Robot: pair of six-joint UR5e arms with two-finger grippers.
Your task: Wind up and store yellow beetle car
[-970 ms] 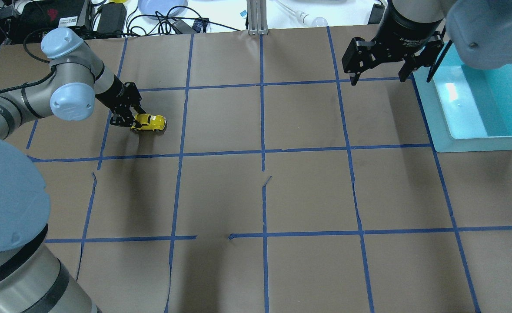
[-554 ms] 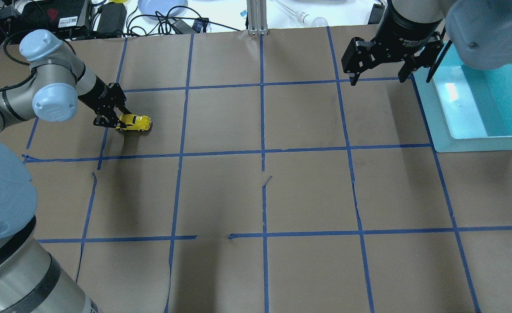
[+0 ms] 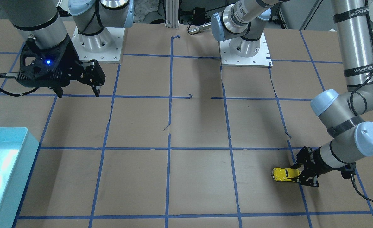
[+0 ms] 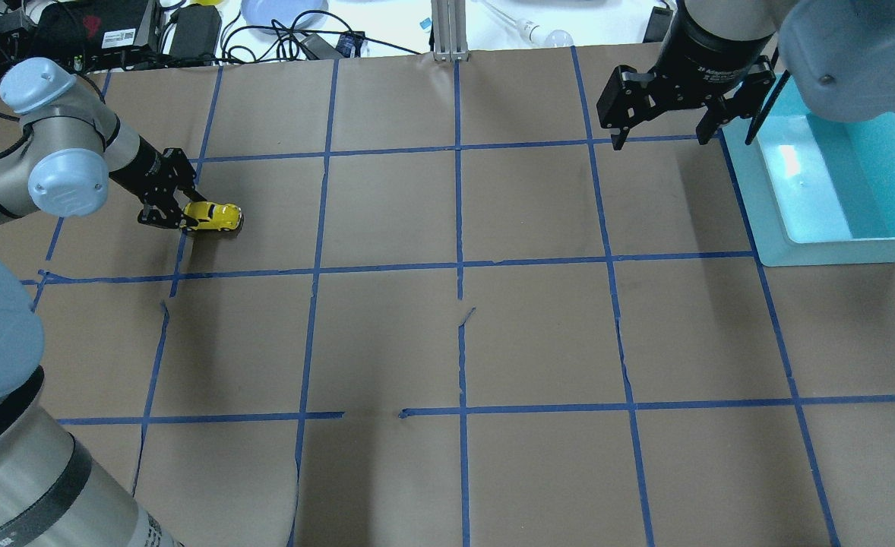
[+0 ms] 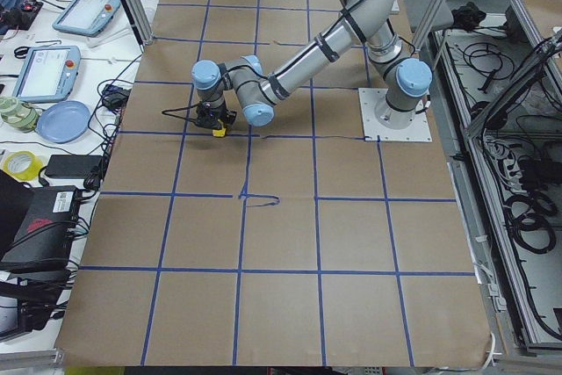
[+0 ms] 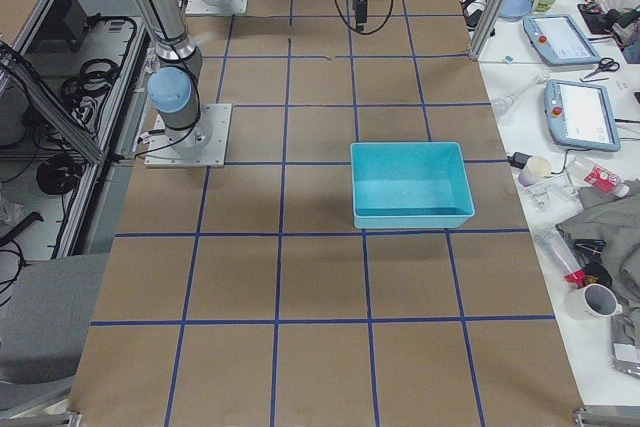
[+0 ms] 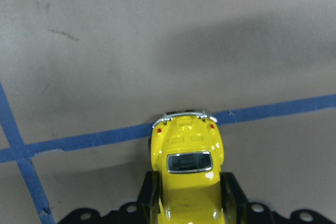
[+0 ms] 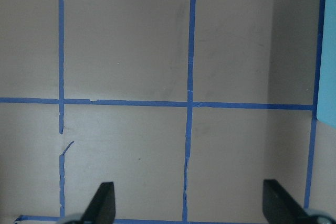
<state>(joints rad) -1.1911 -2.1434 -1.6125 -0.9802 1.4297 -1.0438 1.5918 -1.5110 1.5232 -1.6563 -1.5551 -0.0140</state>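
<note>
The yellow beetle car (image 4: 216, 216) stands on its wheels on the brown paper at the table's far left, also seen in the front view (image 3: 283, 174). My left gripper (image 4: 188, 216) lies low over the table and is shut on the car's back half. The left wrist view shows the car (image 7: 186, 156) between the black fingers (image 7: 148, 199), its free end over a blue tape line. My right gripper (image 4: 664, 137) is open and empty, hovering next to the teal bin (image 4: 835, 251). Its fingers (image 8: 105, 200) stand wide apart over bare paper.
The teal bin (image 3: 18, 177) sits at the table's right end, far from the car. Blue tape lines form a grid on the paper. Cables, a plate and electronics (image 4: 189, 26) lie beyond the table's far edge.
My left gripper has drawn the car to the left along the table, wheels on the paper. The right arm has not moved.
</note>
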